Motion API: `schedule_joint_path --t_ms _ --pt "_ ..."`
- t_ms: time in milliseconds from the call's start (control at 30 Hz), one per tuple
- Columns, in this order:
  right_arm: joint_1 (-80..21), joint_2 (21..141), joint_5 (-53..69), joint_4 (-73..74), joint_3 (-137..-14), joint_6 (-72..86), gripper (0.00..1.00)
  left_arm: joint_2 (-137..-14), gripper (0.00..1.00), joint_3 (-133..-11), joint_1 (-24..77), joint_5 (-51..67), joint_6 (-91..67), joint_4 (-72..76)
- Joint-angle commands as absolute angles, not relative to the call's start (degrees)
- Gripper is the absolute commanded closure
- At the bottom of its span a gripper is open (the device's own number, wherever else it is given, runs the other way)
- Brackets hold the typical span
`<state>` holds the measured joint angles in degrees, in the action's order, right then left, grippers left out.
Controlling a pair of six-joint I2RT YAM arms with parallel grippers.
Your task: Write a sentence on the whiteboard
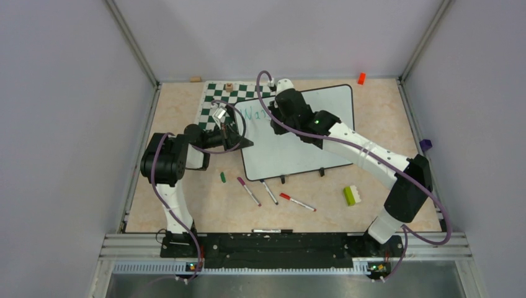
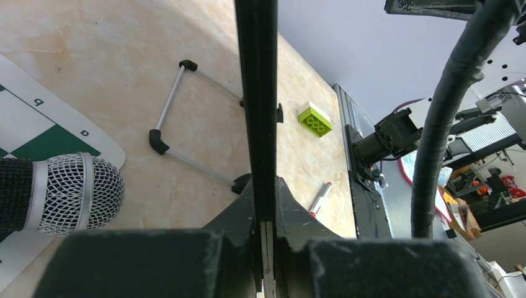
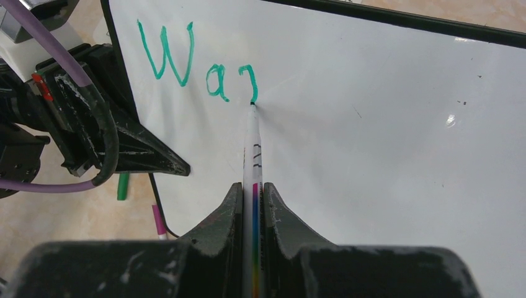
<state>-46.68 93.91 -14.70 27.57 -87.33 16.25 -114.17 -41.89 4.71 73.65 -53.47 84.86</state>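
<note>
The whiteboard (image 1: 279, 155) lies slanted mid-table, partly over a chess mat. My left gripper (image 1: 239, 135) is shut on the board's left edge. In the left wrist view that black rim (image 2: 255, 93) runs straight up from between the closed jaws (image 2: 263, 208). My right gripper (image 3: 253, 192) is shut on a white marker (image 3: 253, 143) with a rainbow stripe. Its tip touches the board (image 3: 372, 124) at the foot of an unfinished third letter. The sentence (image 3: 183, 79) reads "Wa" plus that partial stroke in teal-green, also seen from above (image 1: 254, 113) beside the right gripper (image 1: 275, 110).
The green-and-white chess mat (image 1: 214, 99) lies at the board's far left. In front of the board lie a green cap (image 1: 223, 177), three markers (image 1: 248, 190) (image 1: 269, 192) (image 1: 298, 202) and a lime brick (image 1: 352, 195). An orange block (image 1: 361, 78) sits at the back.
</note>
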Motion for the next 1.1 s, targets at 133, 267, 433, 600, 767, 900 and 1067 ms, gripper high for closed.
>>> schedule_joint_path --t_ms 133,267,433,600,767,900,1067 --pt "-45.5 94.9 -17.3 28.3 -92.2 15.1 1.0 -112.5 1.0 -42.1 4.1 71.9 -51.1 92.8" --pt "-45.4 96.0 -17.8 28.5 -93.4 14.7 1.0 -112.4 1.0 -42.1 4.1 72.0 -51.1 92.8" --pt "-45.3 96.6 -18.1 28.6 -94.3 14.2 1.0 -112.4 1.0 -42.1 4.1 72.0 -51.1 92.8" --pt "-45.0 96.6 -18.8 28.6 -94.5 14.4 1.0 -112.3 1.0 -42.1 4.1 72.1 -51.2 92.8" --pt "-44.8 95.6 -19.2 28.7 -94.1 14.7 1.0 -112.3 1.0 -42.2 4.2 72.1 -51.2 92.8" --pt "-44.8 94.8 -19.6 28.7 -93.9 14.6 1.0 -112.3 1.0 -42.1 4.1 72.0 -51.2 92.8" --pt "-44.8 94.4 -19.0 28.9 -94.0 14.5 1.0 -112.3 1.0 -42.1 4.1 72.0 -51.2 92.8"
